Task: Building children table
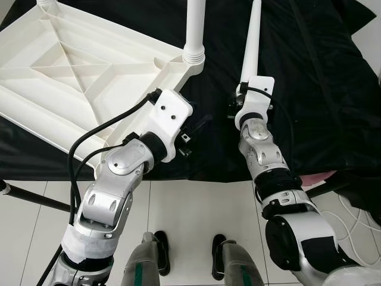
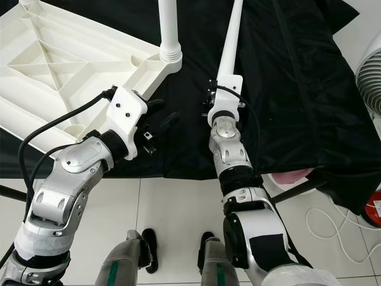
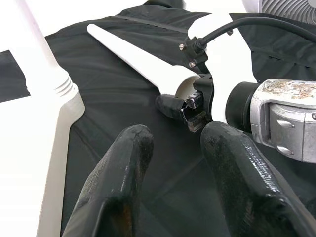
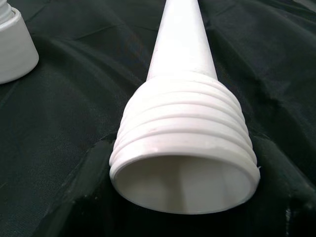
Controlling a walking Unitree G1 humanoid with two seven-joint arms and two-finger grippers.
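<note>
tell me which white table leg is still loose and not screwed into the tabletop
The leg lying on the black cloth, loose leg, its threaded end at the right tool. The other leg stands upright in the upturned tabletop corner socket.

Left arm bent and raised forward, left gripper (image 2: 159,121) with black fingers (image 3: 116,182) spread apart and empty, right arm reaching straight ahead, right gripper (image 1: 233,108) with fingers closed around something, both silver forearms angled inward

Black cloth (image 1: 321,89) spread over a table on a white tiled floor (image 1: 196,208).
A white fan (image 2: 369,77) and white cable (image 2: 333,229) are seen at the right.
</note>
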